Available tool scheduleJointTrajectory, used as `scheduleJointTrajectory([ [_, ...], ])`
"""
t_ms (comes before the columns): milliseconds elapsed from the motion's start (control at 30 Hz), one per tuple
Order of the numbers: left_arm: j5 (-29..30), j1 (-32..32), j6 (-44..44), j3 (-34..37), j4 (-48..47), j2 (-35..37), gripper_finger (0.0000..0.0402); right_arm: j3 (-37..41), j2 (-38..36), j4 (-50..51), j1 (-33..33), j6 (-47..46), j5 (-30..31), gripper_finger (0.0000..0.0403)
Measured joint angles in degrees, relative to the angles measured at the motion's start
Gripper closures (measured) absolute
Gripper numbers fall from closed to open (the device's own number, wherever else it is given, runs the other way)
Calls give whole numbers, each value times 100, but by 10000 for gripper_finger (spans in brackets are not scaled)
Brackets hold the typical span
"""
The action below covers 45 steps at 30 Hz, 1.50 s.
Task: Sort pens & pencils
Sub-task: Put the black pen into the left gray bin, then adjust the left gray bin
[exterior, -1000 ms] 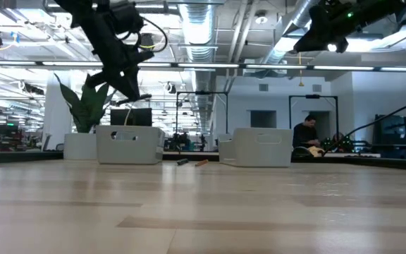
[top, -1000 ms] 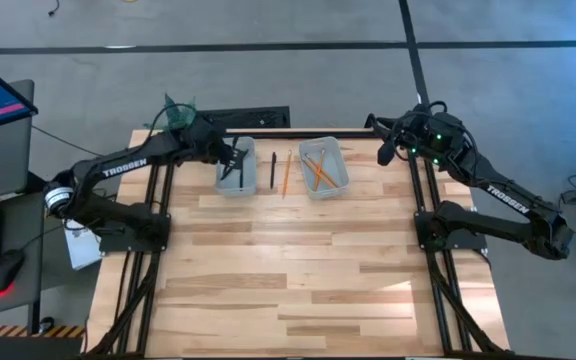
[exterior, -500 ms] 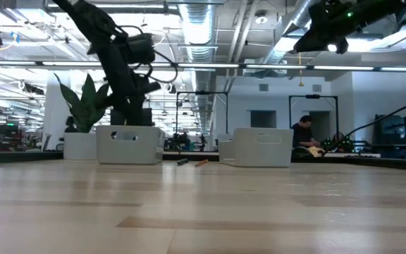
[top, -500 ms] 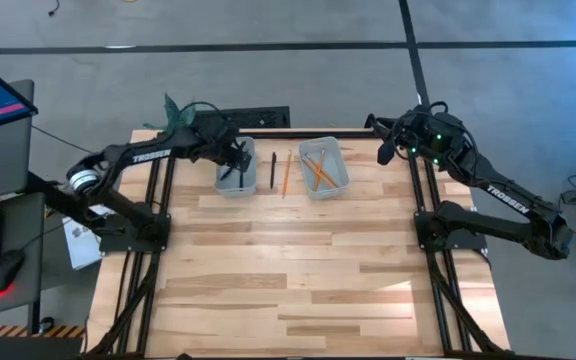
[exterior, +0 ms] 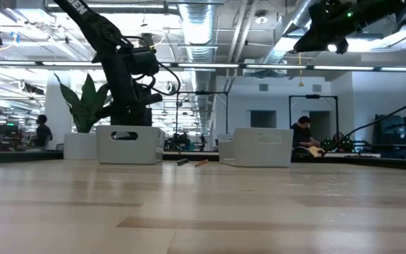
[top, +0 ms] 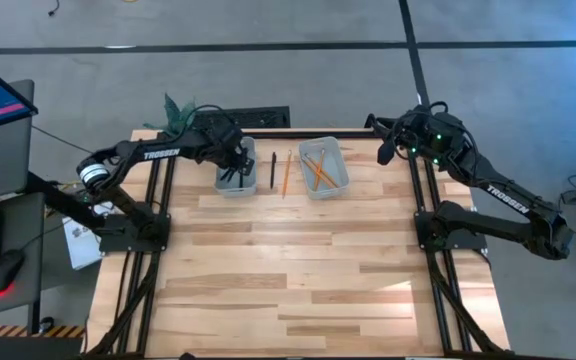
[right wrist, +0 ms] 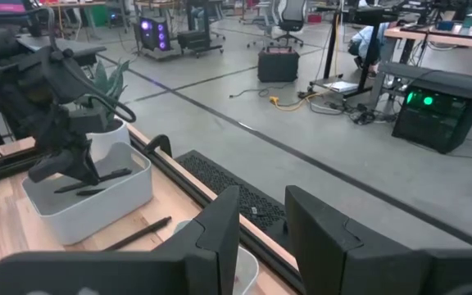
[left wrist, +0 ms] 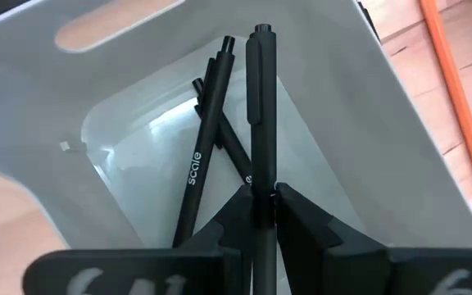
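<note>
My left gripper reaches into the left white bin and is shut on a black pen. Other black pens lie on that bin's floor. In the low view the bin's wall hides the fingers. One black pen and one orange pencil lie flat on the table between the bins. The right white bin holds several orange pencils. My right gripper is open and empty, high over the table's far right corner. My left gripper pinches the pen's barrel between its two fingers, and the pen runs along them and sticks out ahead. The fingers come from above, slanting down into the bin. The pen's clip end is over the bin's floor; whether it touches, I cannot tell.
The bins stand side by side at the table's far edge, with a narrow gap where the loose pen and pencil lie. A potted plant stands behind the left bin. The near wooden tabletop is free room. People show in the room beyond.
My left gripper has gone down from above the left bin into it, tipping its fingers more downward, still shut on the black pen. The pen has gone down with it among the pens in the bin.
</note>
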<state>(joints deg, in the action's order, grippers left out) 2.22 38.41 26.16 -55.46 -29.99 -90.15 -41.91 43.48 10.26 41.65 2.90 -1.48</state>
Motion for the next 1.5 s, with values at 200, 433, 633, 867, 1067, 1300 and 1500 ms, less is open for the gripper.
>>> scheduleJointTrajectory([
  [200,-4,0,12,0,1,0,369,0,0,2,0,0,0,281],
  [433,-42,0,71,0,3,2,367,0,0,4,0,3,0,281],
  [633,24,0,86,0,75,2,337,0,0,7,0,4,-1,281],
  [867,111,0,180,0,138,4,322,0,0,9,2,7,0,281],
  [1067,-587,0,1090,-161,179,4,322,0,0,10,0,6,0,281],
  [1300,-1894,-75,1270,-552,1239,7,322,0,0,11,0,7,0,281],
  [1500,-1829,-239,1787,-921,2098,9,322,0,0,21,1,6,-1,281],
])
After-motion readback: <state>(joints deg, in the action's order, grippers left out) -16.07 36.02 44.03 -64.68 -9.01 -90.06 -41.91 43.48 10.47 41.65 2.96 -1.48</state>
